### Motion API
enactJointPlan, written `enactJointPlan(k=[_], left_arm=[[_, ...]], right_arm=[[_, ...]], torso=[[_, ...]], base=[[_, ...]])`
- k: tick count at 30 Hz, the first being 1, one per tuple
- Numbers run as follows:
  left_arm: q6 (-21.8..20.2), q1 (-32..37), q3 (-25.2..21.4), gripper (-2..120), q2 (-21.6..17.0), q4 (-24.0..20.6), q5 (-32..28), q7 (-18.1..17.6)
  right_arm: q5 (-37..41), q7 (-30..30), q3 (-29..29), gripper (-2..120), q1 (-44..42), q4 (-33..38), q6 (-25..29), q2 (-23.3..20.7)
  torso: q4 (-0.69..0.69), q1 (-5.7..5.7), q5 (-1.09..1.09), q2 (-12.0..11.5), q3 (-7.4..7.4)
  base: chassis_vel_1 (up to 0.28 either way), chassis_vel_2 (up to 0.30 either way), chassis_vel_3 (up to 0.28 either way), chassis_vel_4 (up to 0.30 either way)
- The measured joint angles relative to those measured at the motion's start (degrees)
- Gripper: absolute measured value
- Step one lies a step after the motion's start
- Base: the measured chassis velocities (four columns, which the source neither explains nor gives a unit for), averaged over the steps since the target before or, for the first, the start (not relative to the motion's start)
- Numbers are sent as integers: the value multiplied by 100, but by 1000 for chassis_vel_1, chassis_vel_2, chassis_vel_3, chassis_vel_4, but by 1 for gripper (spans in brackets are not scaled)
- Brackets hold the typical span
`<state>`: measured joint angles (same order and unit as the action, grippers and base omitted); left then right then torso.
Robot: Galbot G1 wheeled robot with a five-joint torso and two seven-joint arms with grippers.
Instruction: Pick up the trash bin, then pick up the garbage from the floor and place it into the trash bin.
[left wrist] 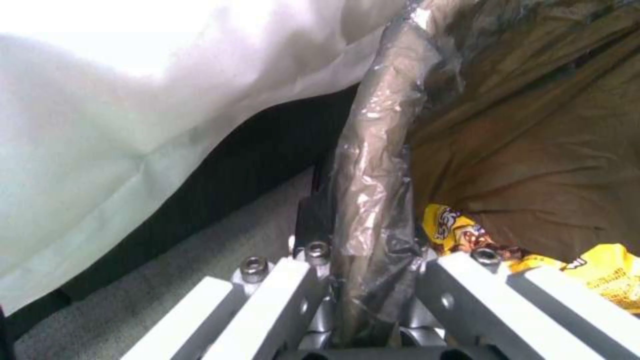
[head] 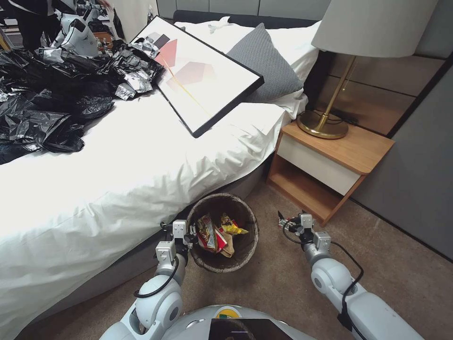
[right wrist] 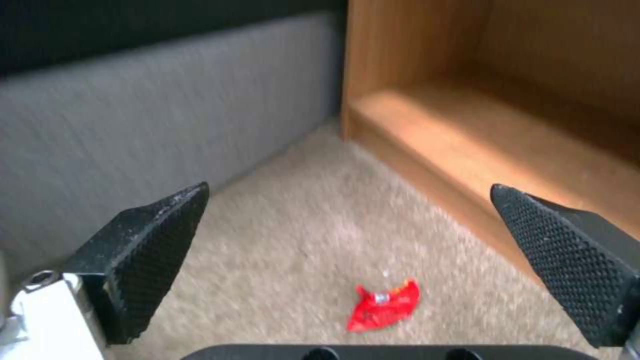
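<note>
Fills the left and far side of the head view: a white-sheeted bed (head: 118,160), with a heap of black and silver plastic sheets (head: 56,89) at its far left, a framed picture (head: 198,75) lying tilted across it and a grey pillow (head: 264,63) beside that. Stands to the right of the bed: a wooden nightstand (head: 330,160), carrying a brass-footed lamp (head: 349,56). Spreads across the near ground: beige carpet (head: 283,278).

Sits on the carpet just beside the bed's near edge, left of the nightstand: the trash bin (head: 223,232), rim wrapped in a dark brownish bag. Already inside it: some garbage (head: 217,233), namely snack wrappers in yellow, red and brown plus a tan paper piece.

Clamped on the bin's left rim: the left gripper (left wrist: 363,280), one finger outside the wall and one inside, bag film bunched between them, a yellow wrapper (left wrist: 453,225) lying just inside.

Hovers low over the carpet to the right of the bin, close to the nightstand's lower shelf: the right gripper (right wrist: 350,260), black ridged fingertips (right wrist: 150,250) spread wide and holding nothing. Lies on the carpet between and below those tips: a small crumpled red wrapper (right wrist: 385,311).
</note>
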<state>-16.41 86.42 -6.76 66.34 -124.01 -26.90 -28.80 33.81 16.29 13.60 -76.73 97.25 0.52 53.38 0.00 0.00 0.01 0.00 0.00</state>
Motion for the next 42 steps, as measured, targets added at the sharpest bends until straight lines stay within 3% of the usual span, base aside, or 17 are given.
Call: enactJointPlan(k=[9, 13, 23, 42], left_arm=[[0, -39, -1, 2, -4, 37, -25, -5], [1, -51, 0, 2, -4, 46, -31, -6], [-4, -123, 41, 2, 2, 119, -68, -14], [-15, -155, 46, 2, -38, 109, -123, -23]], right_arm=[[-131, -162, -250, 100, 576, -1054, 125, 183], [-155, -179, -284, 100, 676, -1204, 148, 222], [-320, -380, -570, 100, 1479, -2437, 418, 689], [-619, -526, -629, 100, 1947, -3978, 706, 1575]], torso=[[-1, 0, 0, 0, 0], [-1, 0, 0, 0, 0], [0, 0, -2, 0, 0], [0, 0, -2, 0, 0]], base=[[0, 0, 0, 0], [0, 0, 0, 0], [0, 0, 0, 0], [0, 0, 0, 0]])
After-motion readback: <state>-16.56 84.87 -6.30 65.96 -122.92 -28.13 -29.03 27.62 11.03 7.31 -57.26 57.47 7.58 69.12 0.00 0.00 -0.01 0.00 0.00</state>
